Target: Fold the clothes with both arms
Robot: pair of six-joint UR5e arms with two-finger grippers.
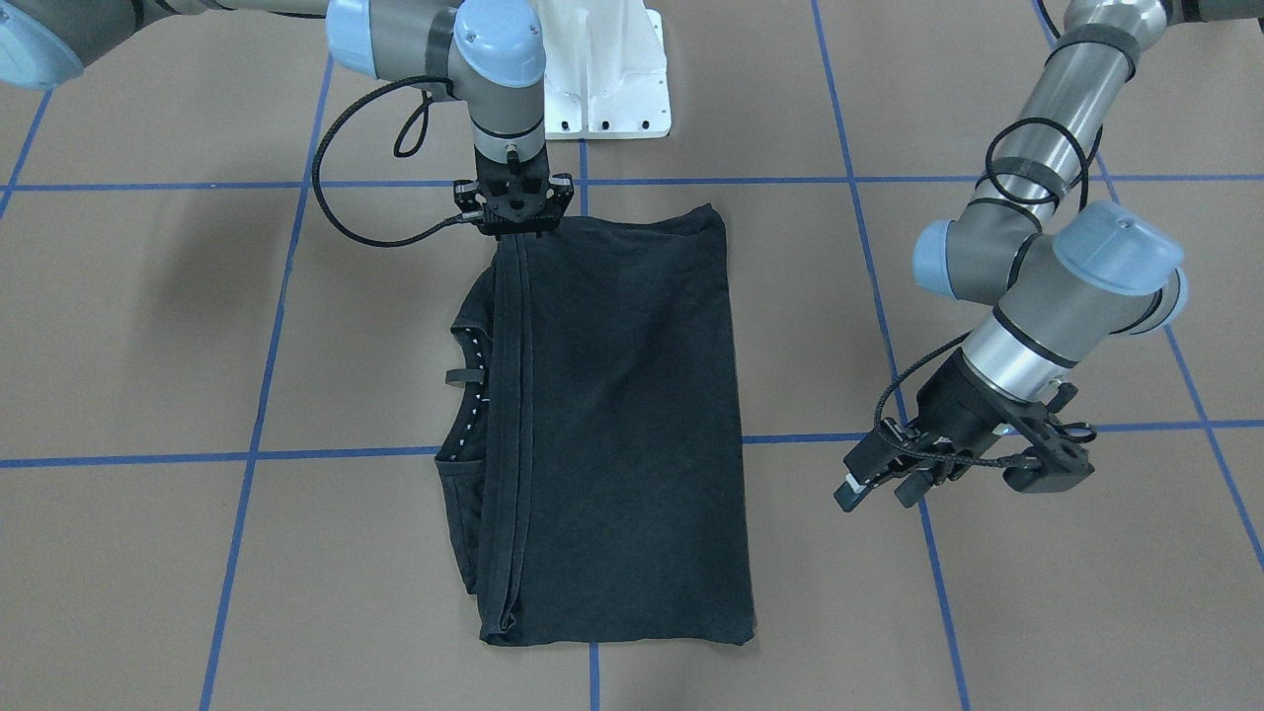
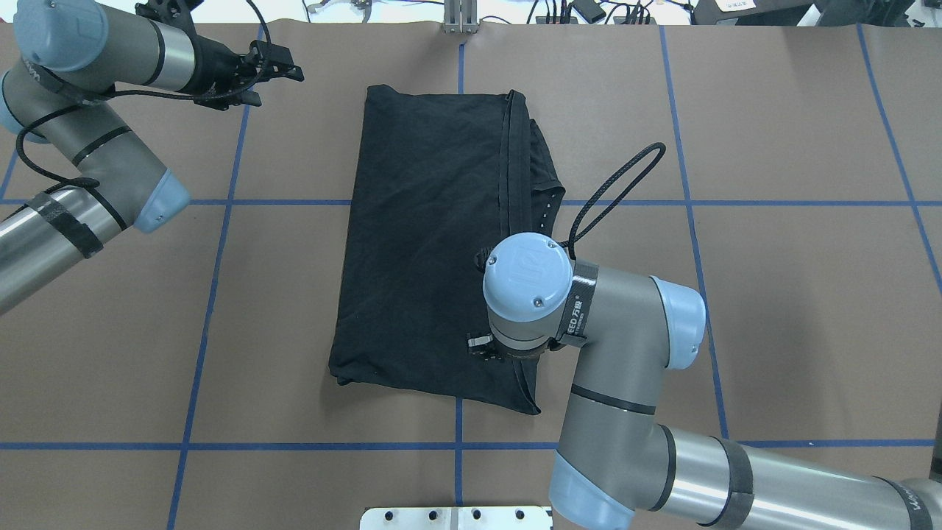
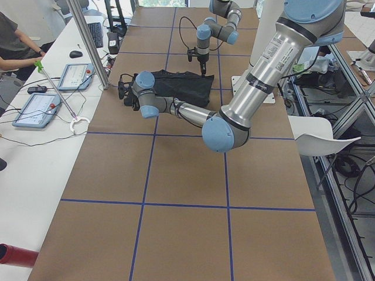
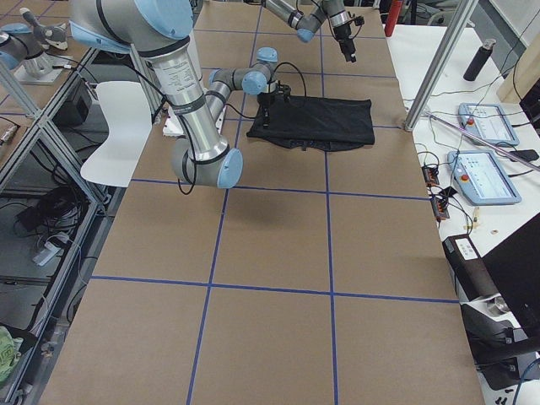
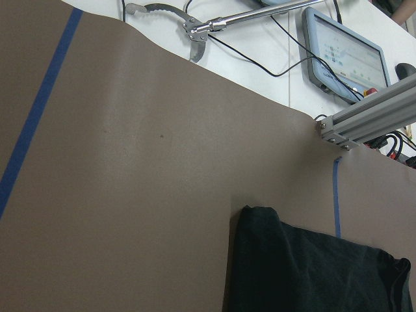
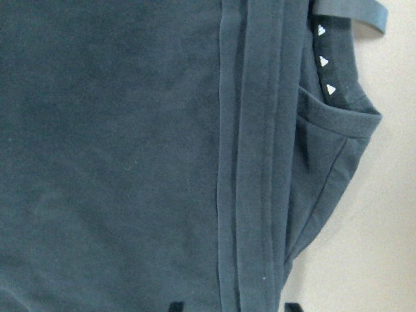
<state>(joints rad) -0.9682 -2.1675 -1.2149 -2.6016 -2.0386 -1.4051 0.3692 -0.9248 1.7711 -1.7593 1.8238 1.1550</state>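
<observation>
The black T-shirt (image 1: 622, 425) (image 2: 427, 243) lies folded into a long rectangle at the middle of the table. A doubled hem band (image 6: 250, 156) runs along one long side. The collar (image 1: 472, 380) (image 6: 325, 62), with small white marks, sticks out beside it. My right gripper (image 1: 513, 229) points straight down at the hem-side corner nearest the robot base. Its dark fingertips (image 6: 175, 305) stand apart on either side of the hem band, open. In the overhead view its wrist hides it. My left gripper (image 1: 874, 492) (image 2: 291, 65) hangs open and empty, off the shirt, over bare table past the far corner (image 5: 312, 273).
The white bolted base plate (image 1: 602, 69) sits at the robot's edge. Blue tape lines (image 2: 456, 445) cross the brown table. On the far side bench are tablets (image 3: 38, 108) (image 4: 485, 122), an aluminium post (image 5: 370, 114) and cables. A person (image 3: 12, 41) sits at that bench.
</observation>
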